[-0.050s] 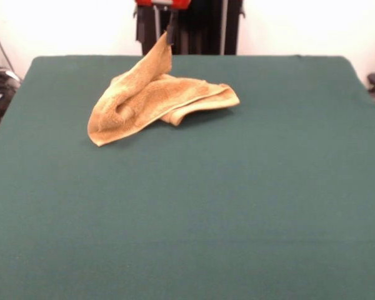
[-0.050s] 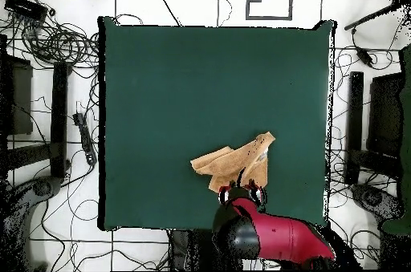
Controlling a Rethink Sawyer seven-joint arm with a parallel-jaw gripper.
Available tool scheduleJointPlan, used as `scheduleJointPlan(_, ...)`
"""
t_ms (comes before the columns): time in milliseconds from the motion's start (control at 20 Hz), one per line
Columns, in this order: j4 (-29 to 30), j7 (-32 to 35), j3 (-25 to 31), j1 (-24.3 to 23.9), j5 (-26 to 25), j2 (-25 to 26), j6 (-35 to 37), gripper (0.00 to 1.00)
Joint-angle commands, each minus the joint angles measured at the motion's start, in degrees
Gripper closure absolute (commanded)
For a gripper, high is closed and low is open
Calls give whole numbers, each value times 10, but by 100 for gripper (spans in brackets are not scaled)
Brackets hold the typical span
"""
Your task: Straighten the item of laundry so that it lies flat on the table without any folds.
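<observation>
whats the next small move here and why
Probably draw the open end effector away, leaving the towel where it is. The end effector is open at a corner of the towel, pulled up into a peak, while the rest lies folded on the table.

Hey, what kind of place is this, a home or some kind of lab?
Most likely a robotics lab. A red robot arm has its open claw at a yellow towel on a green cloth-covered table, and loose cables sprawl across the tiled floor around it.

Count: one towel (image 1: 151, 100), crumpled, at 12 o'clock on one green worktop (image 1: 187, 212). One red and black arm (image 2: 277, 237) with one hand (image 1: 170, 34) at 12 o'clock.
</observation>
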Motion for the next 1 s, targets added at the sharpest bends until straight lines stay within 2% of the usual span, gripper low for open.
scheduleJointPlan(50,-23,52,-13,76,36,-98,169,0)
scheduleJointPlan(200,-34,80,-30,101,24,-84,165,0)
scheduleJointPlan(300,-45,101,-38,111,10,-49,137,0)
scheduleJointPlan(400,-37,108,-40,110,10,-36,113,0)
scheduleJointPlan(600,-2,112,21,79,64,-29,80,0)
scheduleJointPlan(1000,-38,155,11,134,114,59,12,0)
